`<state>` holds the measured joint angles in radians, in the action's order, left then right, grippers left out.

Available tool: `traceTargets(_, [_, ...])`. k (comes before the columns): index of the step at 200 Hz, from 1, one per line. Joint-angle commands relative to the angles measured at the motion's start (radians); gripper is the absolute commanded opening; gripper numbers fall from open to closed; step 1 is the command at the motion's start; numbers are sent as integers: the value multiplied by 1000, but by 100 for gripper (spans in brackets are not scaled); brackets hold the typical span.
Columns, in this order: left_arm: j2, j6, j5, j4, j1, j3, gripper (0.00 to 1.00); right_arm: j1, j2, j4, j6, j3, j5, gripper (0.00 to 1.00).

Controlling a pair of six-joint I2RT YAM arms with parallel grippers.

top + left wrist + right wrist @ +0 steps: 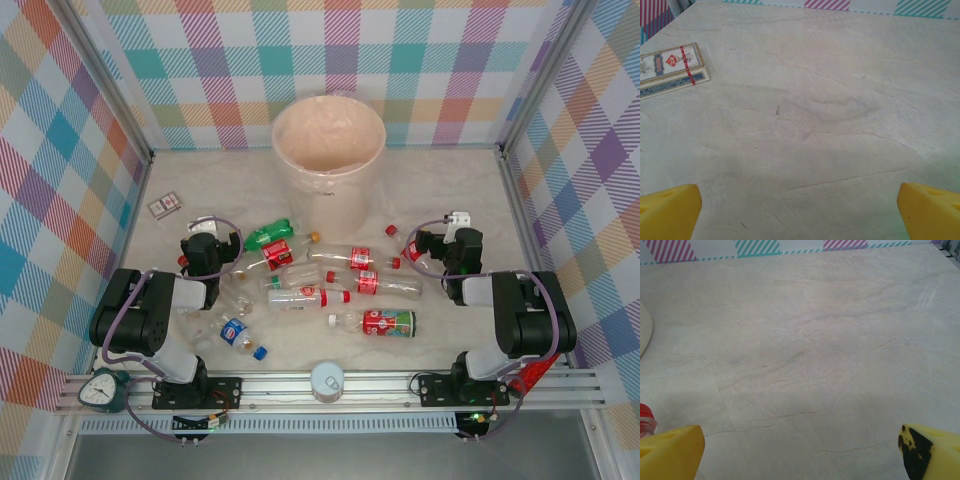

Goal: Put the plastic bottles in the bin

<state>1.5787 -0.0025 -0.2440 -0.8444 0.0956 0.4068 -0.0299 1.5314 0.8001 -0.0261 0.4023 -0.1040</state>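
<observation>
Top external view has both my pincers spread wide and empty. The left pincer (212, 238) and right pincer (438, 240) flank the bottles (325, 290), which lie on their sides between them. None is in the bin (330, 200) just beyond the heap. I judge I'm parked either side to share the pile. Ahead-left of my left pincer a card pack (670, 67) is cut off. Beside my right pincer's left finger a red cap (645, 415) peeks in, its bottle hidden.

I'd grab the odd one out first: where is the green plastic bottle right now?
In the top view, the green plastic bottle lies just left of the cream round plastic bin's base, behind the red-labelled clear bottles.
</observation>
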Motion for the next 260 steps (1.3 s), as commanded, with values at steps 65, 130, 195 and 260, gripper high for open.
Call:
traceTargets(65, [-80,-10,-17,183,-11,79,100,13,-22,-40,-4,33,53,99])
traceTargets(130, [-364,-117,-202,697,-9,319,100,13,-239,-938,-144,444,-59,99])
traceTargets(195, [-381,-247,117,1335,-10,799,100,16,-321,-1531,-237,631,101,99])
traceTargets(260, [-250,-284,559,1534,-11,1038,97,-90,-197,-1603,-91,608,147,95])
